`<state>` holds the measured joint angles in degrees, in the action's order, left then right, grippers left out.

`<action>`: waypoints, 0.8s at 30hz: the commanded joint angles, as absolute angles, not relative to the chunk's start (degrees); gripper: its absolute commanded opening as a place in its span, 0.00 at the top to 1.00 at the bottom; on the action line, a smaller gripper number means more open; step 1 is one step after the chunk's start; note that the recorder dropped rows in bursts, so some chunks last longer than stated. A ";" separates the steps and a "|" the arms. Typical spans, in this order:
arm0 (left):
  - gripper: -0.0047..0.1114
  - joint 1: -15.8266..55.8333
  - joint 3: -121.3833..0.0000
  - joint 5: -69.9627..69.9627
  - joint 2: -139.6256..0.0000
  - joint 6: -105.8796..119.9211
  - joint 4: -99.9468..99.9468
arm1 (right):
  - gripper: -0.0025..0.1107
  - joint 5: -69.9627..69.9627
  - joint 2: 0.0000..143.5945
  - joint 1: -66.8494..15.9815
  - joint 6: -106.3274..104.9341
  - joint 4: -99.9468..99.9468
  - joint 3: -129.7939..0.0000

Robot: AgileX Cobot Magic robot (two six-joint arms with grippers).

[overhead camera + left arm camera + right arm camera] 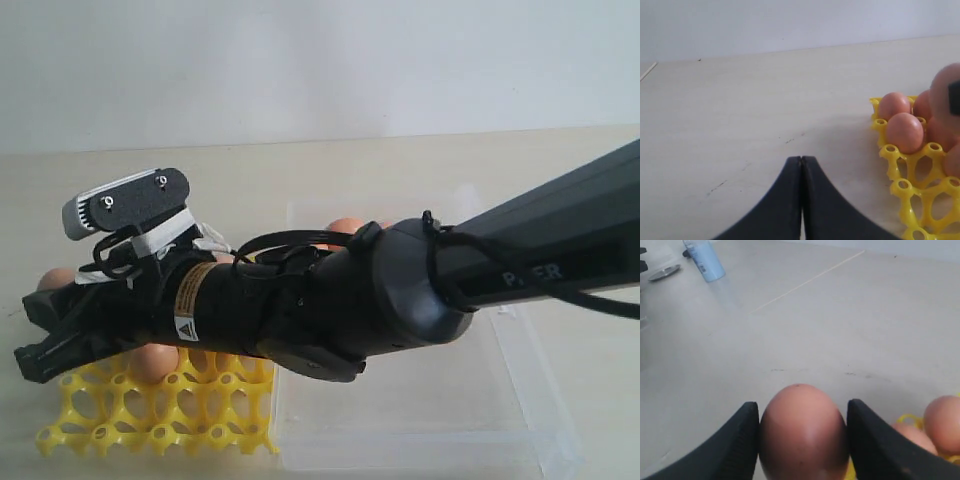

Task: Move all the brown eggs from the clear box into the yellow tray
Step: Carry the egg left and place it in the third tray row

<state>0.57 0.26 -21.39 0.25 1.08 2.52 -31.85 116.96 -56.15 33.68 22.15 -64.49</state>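
My right gripper (802, 407) is shut on a brown egg (802, 437), which sits upright between the two black fingers. In the exterior view this gripper (40, 335) reaches across to the far left, above the left edge of the yellow tray (150, 415). Brown eggs (152, 362) fill some of the tray's back cups, and the front cups are open. The clear box (420, 420) lies right of the tray, with brown eggs (345, 228) showing at its back behind the arm. My left gripper (801, 160) is shut and empty over bare table beside the tray (910, 190).
The right arm (400, 290) spans the box and hides most of its inside. A light blue bottle (704, 260) and a round metal object (662, 272) stand far off on the table in the right wrist view.
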 commanded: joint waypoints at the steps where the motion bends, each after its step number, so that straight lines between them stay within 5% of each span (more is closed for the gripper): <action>1: 0.96 0.41 0.00 -21.34 0.00 1.34 2.69 | 0.98 -35.71 119.25 -55.85 35.98 25.45 -64.28; 24: 0.96 0.41 0.00 -21.34 0.00 1.34 2.69 | 0.98 -38.69 123.96 -54.66 32.54 21.61 -66.09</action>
